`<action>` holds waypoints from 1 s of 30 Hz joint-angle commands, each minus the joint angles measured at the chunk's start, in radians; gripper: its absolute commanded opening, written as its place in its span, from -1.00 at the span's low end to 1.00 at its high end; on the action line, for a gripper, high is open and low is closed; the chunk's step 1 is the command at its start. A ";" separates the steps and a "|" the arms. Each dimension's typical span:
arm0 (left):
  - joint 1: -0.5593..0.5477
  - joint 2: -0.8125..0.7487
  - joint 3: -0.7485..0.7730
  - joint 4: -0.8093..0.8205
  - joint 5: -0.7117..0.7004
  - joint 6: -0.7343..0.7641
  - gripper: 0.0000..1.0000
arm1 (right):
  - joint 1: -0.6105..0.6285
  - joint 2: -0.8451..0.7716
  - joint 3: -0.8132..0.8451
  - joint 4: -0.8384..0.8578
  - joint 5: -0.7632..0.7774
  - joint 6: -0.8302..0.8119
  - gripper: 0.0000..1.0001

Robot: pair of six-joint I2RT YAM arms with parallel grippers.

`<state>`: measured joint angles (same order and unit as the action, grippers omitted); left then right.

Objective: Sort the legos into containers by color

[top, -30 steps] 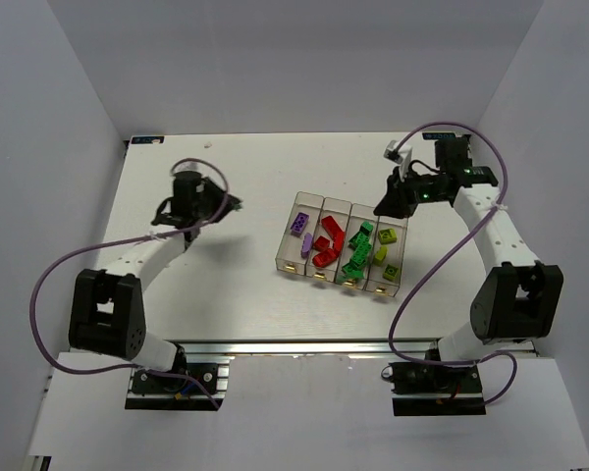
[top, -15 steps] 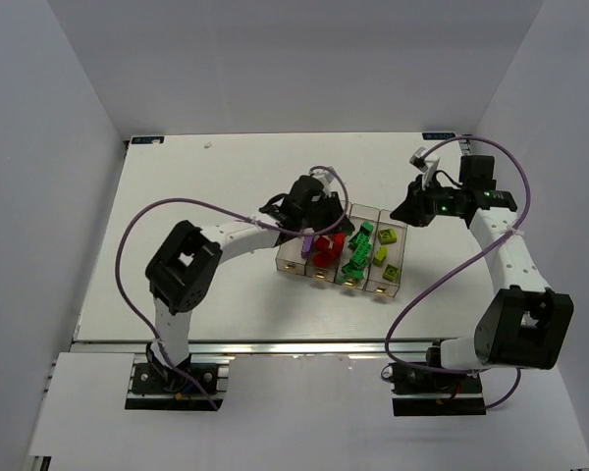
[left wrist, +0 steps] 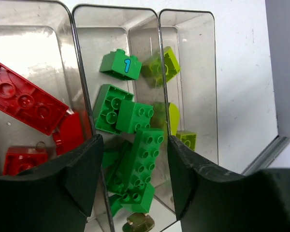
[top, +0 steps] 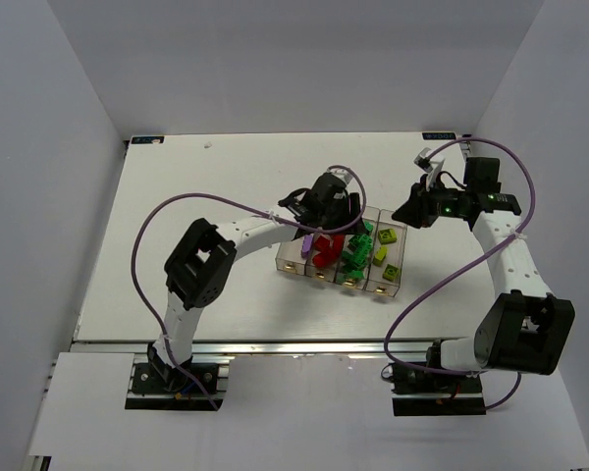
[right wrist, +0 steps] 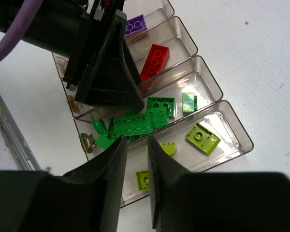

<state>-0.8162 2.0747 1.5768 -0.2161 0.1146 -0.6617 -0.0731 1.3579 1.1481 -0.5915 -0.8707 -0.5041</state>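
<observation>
The four joined clear containers [top: 291, 263] sit mid-table. From left they hold two purple legos [top: 305, 238], red legos [top: 324, 251], dark green legos [top: 354, 255] and yellow-green legos [top: 388, 235]. My left gripper [top: 334, 218] hovers over the far end of the red and green bins. It is open and empty, with a long green brick [left wrist: 142, 159] showing between its fingers [left wrist: 87, 169]. My right gripper [top: 410, 210] is just right of the bins and above them. Its jaws stand a narrow gap apart and hold nothing; it [right wrist: 136, 164] looks down on the yellow-green bin [right wrist: 232, 126].
Red bricks [left wrist: 26, 104] and yellow-green bricks [left wrist: 162, 65] lie either side of the green bin. A gold tab [left wrist: 137, 221] marks its near end. The left arm's gripper body [right wrist: 104, 72] fills the right wrist view's upper left. White walls enclose the table [top: 196, 196].
My left arm has swung from the left side of the table to over the bins. My right gripper has drawn back slightly to the right.
</observation>
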 commanded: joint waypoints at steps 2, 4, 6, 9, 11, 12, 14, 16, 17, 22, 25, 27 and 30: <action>-0.001 -0.074 0.052 -0.043 -0.064 0.045 0.05 | -0.005 -0.031 0.021 -0.011 -0.031 -0.017 -0.18; 0.005 -0.146 0.023 -0.040 -0.095 0.059 -0.56 | -0.007 -0.033 0.032 -0.031 -0.033 -0.019 0.14; 0.026 -0.211 -0.030 -0.010 -0.139 0.063 -1.00 | -0.007 -0.039 0.039 -0.033 -0.025 -0.007 0.78; 0.067 -0.391 -0.226 0.131 -0.121 0.079 -1.00 | -0.007 -0.065 0.033 0.010 0.010 0.062 0.79; 0.098 -0.531 -0.385 0.255 -0.077 0.065 -1.00 | -0.007 -0.074 0.024 0.077 0.089 0.167 0.79; 0.133 -0.569 -0.426 0.270 -0.067 0.053 -1.00 | -0.007 -0.083 0.025 0.094 0.113 0.189 0.79; 0.194 -0.657 -0.501 0.265 -0.041 0.019 -0.63 | -0.007 -0.085 0.035 0.116 0.181 0.238 0.79; 0.227 -0.703 -0.526 0.233 -0.035 0.013 0.48 | -0.007 -0.101 0.042 0.119 0.197 0.237 0.79; 0.245 -0.725 -0.543 0.187 -0.042 0.022 0.86 | -0.007 -0.111 0.033 0.128 0.203 0.237 0.79; 0.287 -0.870 -0.580 0.118 -0.090 0.040 0.96 | -0.007 -0.172 -0.007 0.200 0.288 0.304 0.79; 0.301 -0.930 -0.589 0.090 -0.101 0.050 0.96 | -0.007 -0.171 0.002 0.194 0.395 0.400 0.79; 0.304 -0.962 -0.598 0.081 -0.139 0.054 0.96 | -0.007 -0.181 0.004 0.188 0.445 0.436 0.79; 0.311 -0.988 -0.607 0.061 -0.142 0.059 0.96 | -0.007 -0.209 -0.013 0.193 0.463 0.466 0.79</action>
<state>-0.5163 1.1366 0.9874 -0.1219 0.0059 -0.6231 -0.0769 1.1896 1.1465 -0.4362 -0.4801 -0.1131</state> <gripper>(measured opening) 0.979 0.895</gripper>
